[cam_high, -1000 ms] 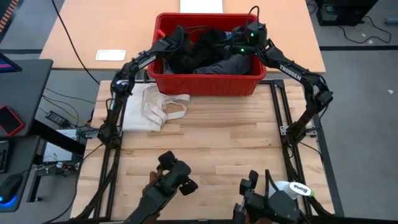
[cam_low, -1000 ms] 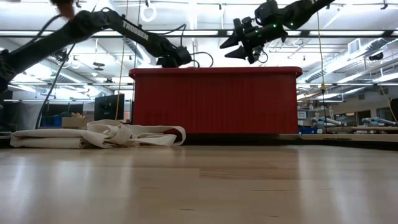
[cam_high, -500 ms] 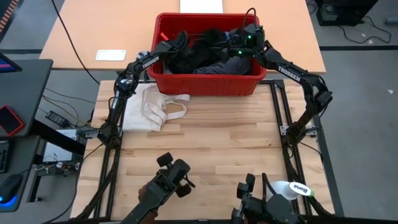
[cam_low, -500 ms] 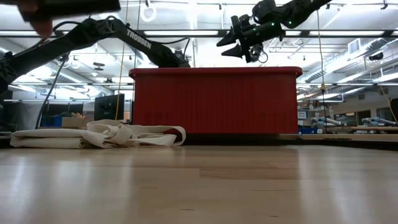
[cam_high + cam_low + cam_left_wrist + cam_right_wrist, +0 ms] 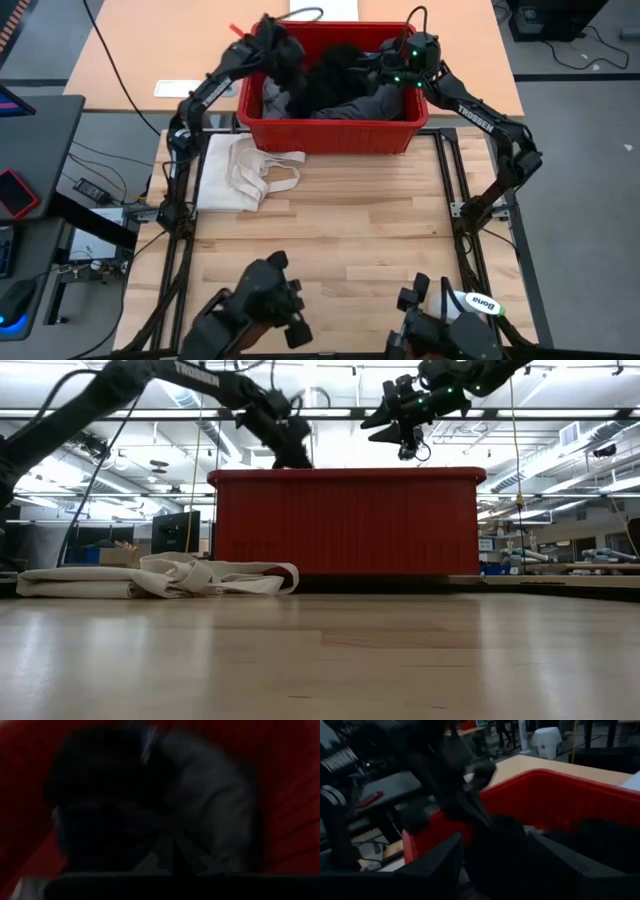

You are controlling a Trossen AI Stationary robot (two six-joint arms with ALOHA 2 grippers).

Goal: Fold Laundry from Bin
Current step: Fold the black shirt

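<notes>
Big wooden table (image 5: 330, 250) first, and at its far edge sits the red bin (image 5: 335, 135), heaped with laundry (image 5: 345, 85). Dark stuff mostly, a black garment (image 5: 335, 65) piled on top, grey cloth (image 5: 375, 102) spilling toward the near wall. All soft, limp and light by the look of it, nothing to break, but tangled, so one piece will likely drag its neighbours along. Best bet is a pinch on a raised fold or an edge near the top of the heap, then a slow lift so the rest falls away.

Beside the bin, a cream cloth (image 5: 245, 172) with strap loops lies flat on the table, untouched.

Now the arms. The left gripper (image 5: 283, 62) is over the bin's left end, jaws clamped tight, with black fabric trailing down from it into the bin, so it looks like it has a pinch of that black garment. The right gripper (image 5: 392, 68) hovers above the right side of the heap, fingers partly open, holding nothing.
</notes>
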